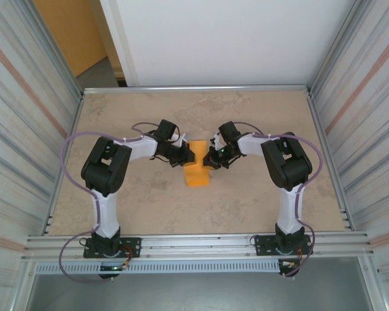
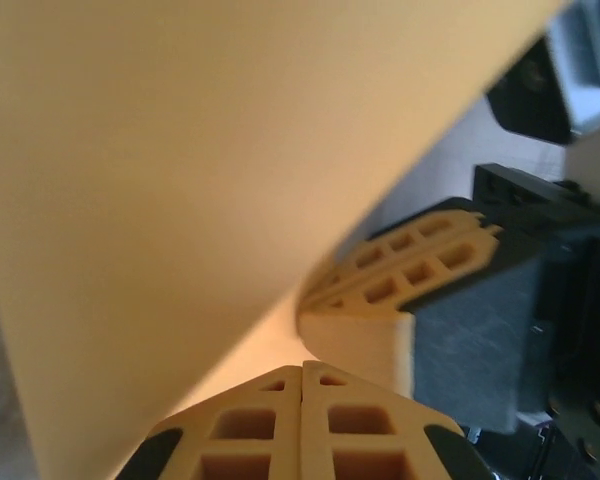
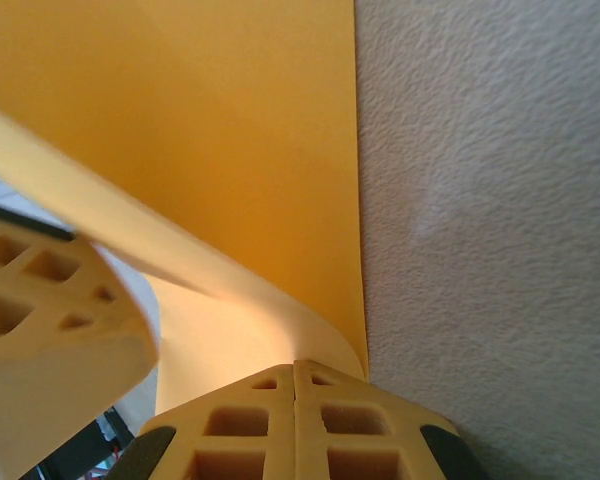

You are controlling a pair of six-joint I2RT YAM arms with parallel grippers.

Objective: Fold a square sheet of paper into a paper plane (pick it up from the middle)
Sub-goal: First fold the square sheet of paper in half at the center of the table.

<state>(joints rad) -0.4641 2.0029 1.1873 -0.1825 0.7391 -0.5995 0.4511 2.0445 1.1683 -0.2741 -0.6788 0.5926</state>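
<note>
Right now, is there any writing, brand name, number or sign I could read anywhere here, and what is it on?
There are none to read. The orange paper is blank on every face that shows. The table is plain. The left gripper and right gripper carry no legible marking on their yellow fingers. Nothing on the arms can be made out as text from the top view.

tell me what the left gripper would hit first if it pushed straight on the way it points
Probably the right gripper, close ahead beyond the folded bright-orange paper sheet that the left gripper pinches; depth is unclear.
</note>
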